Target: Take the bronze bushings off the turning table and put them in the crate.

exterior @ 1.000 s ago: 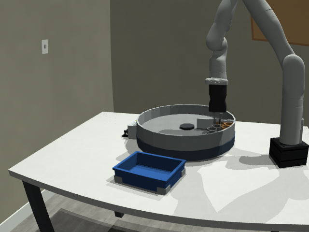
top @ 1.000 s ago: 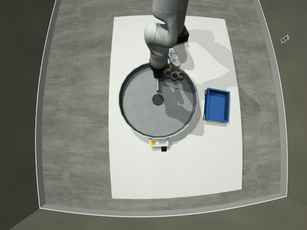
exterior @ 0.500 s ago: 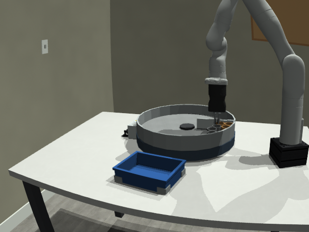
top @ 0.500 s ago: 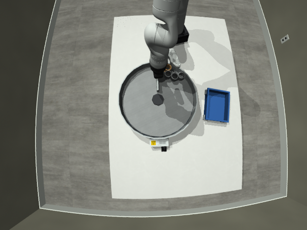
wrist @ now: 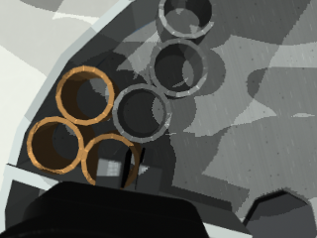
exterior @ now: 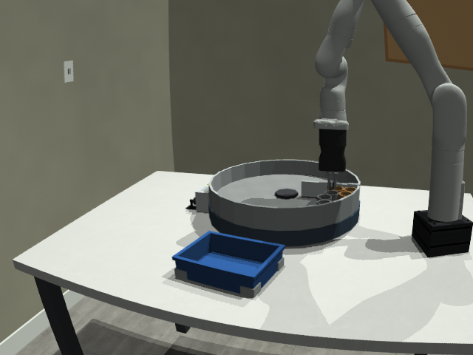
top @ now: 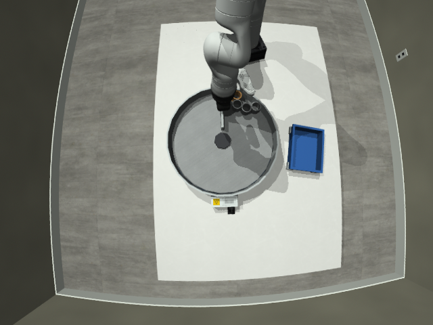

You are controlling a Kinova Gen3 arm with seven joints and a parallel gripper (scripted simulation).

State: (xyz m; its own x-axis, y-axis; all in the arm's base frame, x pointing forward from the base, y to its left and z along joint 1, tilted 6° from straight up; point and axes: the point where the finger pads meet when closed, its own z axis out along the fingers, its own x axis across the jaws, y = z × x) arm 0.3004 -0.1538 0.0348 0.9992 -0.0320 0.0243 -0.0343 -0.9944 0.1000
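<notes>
Gripper (top: 223, 106) (exterior: 332, 187) (wrist: 136, 161) pinches one bronze bushing (exterior: 337, 188) (wrist: 110, 136) by its wall (two others (exterior: 345, 196) (wrist: 58, 95) alongside).

Wrist view, around gripper (top: 223, 107) (exterior: 331, 186) (wrist: 136, 161): bronze bushings (top: 238, 91) (exterior: 350, 188) (wrist: 59, 94) block 9 to 11 o'clock, steel bushings (top: 245, 111) (exterior: 324, 195) (wrist: 116, 113) 12 to 1; passable gap 2.

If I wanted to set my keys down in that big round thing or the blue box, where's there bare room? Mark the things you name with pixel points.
The crate (top: 306, 150) (exterior: 233, 261) is bare inside. On the turning table (top: 195, 157) (exterior: 244, 191) (wrist: 238, 114), the side towards the white box (top: 225, 202) (exterior: 201, 200) is free too. It's crowded by the claw (top: 222, 109) (exterior: 331, 188) (wrist: 134, 169), amid bronze and steel bushings.
</notes>
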